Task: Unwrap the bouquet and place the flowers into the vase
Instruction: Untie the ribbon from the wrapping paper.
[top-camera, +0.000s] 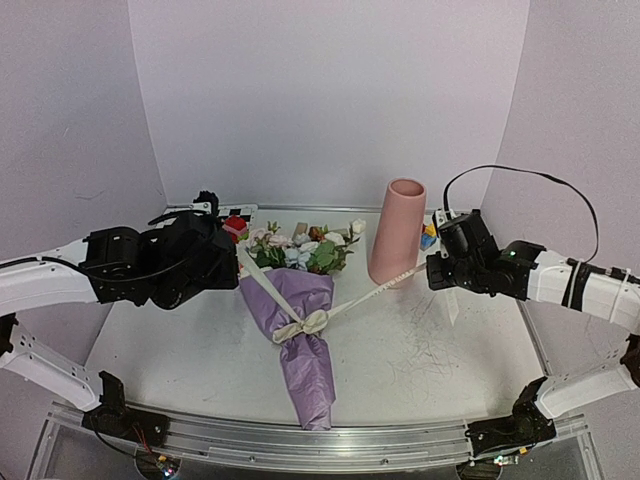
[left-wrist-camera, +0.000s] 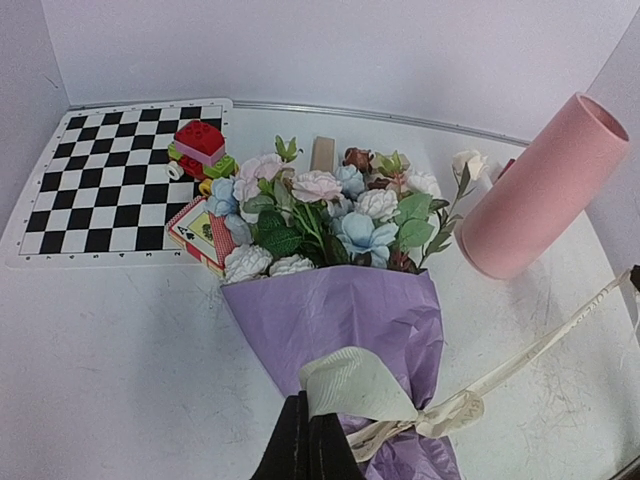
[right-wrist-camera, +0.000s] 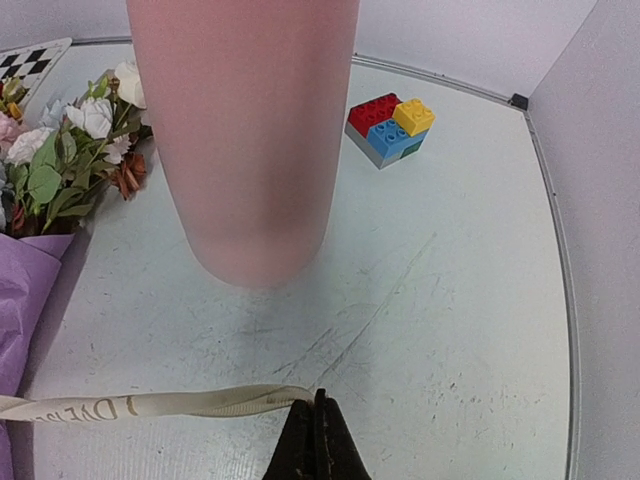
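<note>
**Bouquet and ribbon, both arms engaged.** The bouquet lies flat on the surface, between the two hands and nearer the arm bases than either. Its long axis runs away from the bases, with the flowers at the far end and the twisted purple tail at the near end. It therefore crosses the line joining the hands roughly at right angles. A cream ribbon is tied in a knot about the waist of the paper cone, and one tail rises to each hand in a shallow V. The left hand is clenched on one tail; the right hand is clenched on the other, which runs taut away to its left. The knot sits right of the left hand and left of the right hand, somewhat nearer the left. By this geometry, opposed outward pulls should act on the knot. The vase stands upright just ahead of the right hand, beside the blooms.
</note>
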